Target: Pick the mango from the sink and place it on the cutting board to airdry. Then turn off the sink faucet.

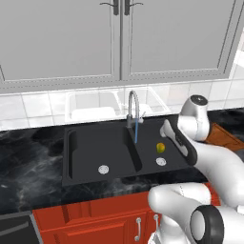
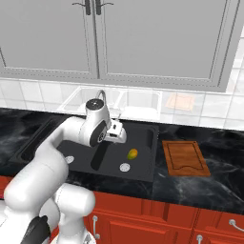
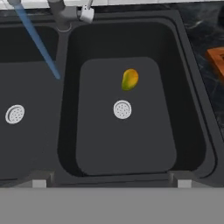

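Note:
The yellow-green mango (image 3: 130, 79) lies on the floor of the right basin of the black sink (image 3: 192, 109), just beyond the round silver drain (image 3: 122, 109); it also shows as the mango (image 1: 161, 147) and the mango (image 2: 133, 154) in the base views. My gripper (image 3: 110, 180) hovers above this basin, open and empty, with its fingertips (image 3: 39, 180) spread wide. The grey faucet (image 1: 133, 108) stands behind the divider and a thin blue stream (image 3: 40, 43) runs into the left basin. On the counter right of the sink lies the wooden cutting board (image 2: 185, 157).
A white reflection of the sink shows behind it on the tiled wall. Grey cabinets (image 1: 119, 38) hang above. Black marble counter (image 2: 224, 186) extends around the cutting board. My arm (image 1: 214, 162) covers part of the board in the left base view.

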